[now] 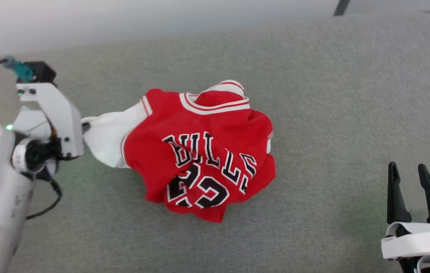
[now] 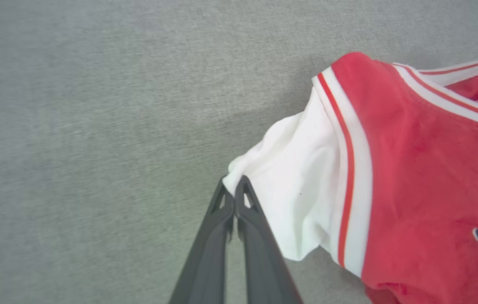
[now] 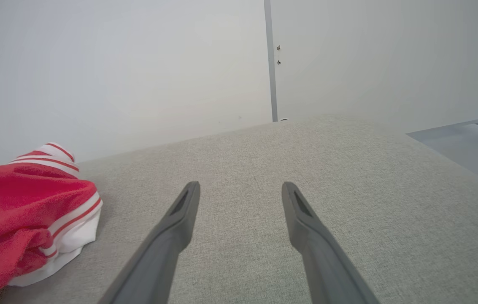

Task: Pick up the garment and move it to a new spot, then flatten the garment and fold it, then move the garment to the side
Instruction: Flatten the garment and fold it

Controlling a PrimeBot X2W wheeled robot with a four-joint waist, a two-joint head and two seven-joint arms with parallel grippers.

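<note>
Grey fabric covers the bench (image 1: 332,83), the crumpled garment (image 1: 207,151) near its middle. The left gripper (image 2: 234,186) clamps the white sleeve (image 2: 298,198); right gripper (image 1: 407,167) stands wide, well apart, facing a pale wall (image 3: 116,63).

We get bright, even, soft light thru all views, no glare. The garment (image 1: 199,151) throws just a faint shadow on the grey surface (image 1: 332,113), clearest beside the white sleeve (image 2: 289,190) in left wrist view. Head view sharp; slight green cast at lower left. Wrist views wide-angle, w/ edges a bit soft.
</note>
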